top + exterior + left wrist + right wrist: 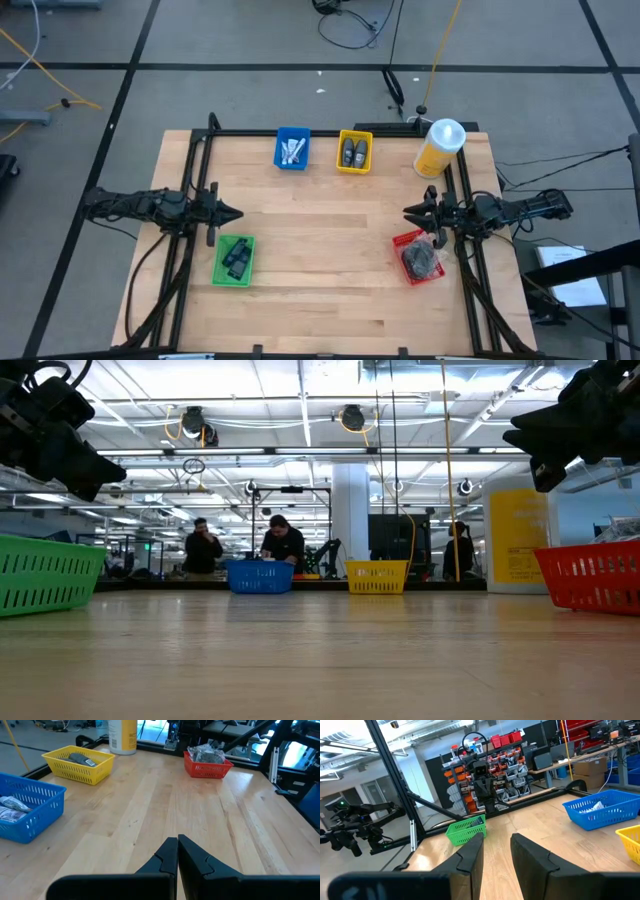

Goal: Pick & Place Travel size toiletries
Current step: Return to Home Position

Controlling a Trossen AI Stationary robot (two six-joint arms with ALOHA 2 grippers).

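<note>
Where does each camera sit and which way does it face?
High view: overhead, straight down on the table; both arms show.
Low view: table height, facing the room; arms at upper corners.
Left wrist view: behind shut left pincer, facing red basket.
Right wrist view: behind open right pincer, facing green basket.
All four share the blue basket.

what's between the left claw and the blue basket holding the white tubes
Only bare wooden table lies between the left claw and the blue basket holding the white tubes; the high view shows it plainly.
</note>
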